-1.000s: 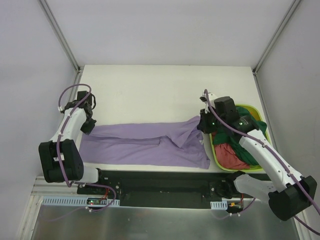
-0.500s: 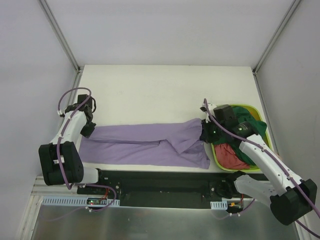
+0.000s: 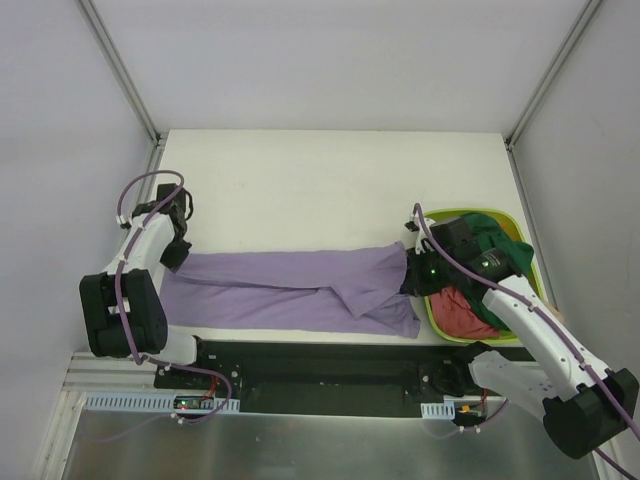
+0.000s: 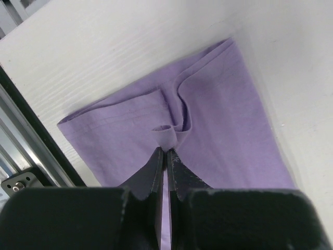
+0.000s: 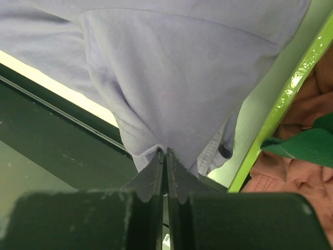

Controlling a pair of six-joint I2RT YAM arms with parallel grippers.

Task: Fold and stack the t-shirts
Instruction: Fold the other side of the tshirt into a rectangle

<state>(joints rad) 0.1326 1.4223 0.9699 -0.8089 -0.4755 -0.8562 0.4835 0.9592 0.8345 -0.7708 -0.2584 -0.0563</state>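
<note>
Top external view showed left gripper (image 3: 174, 256) and right gripper (image 3: 406, 272) clamped on the soft lavender cloth t-shirt (image 3: 290, 285), mid-fold; next, probably, laying it flat.

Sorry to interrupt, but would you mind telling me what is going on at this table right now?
Two arms are handling the lavender t-shirt, which lies stretched across the near part of the white table. The left gripper is shut on a pinch of cloth at its left end, the right gripper on its right end beside the lime-green basket. A dark green shirt and a red-pink shirt lie bunched in the basket. Nothing is stacked yet.
</note>
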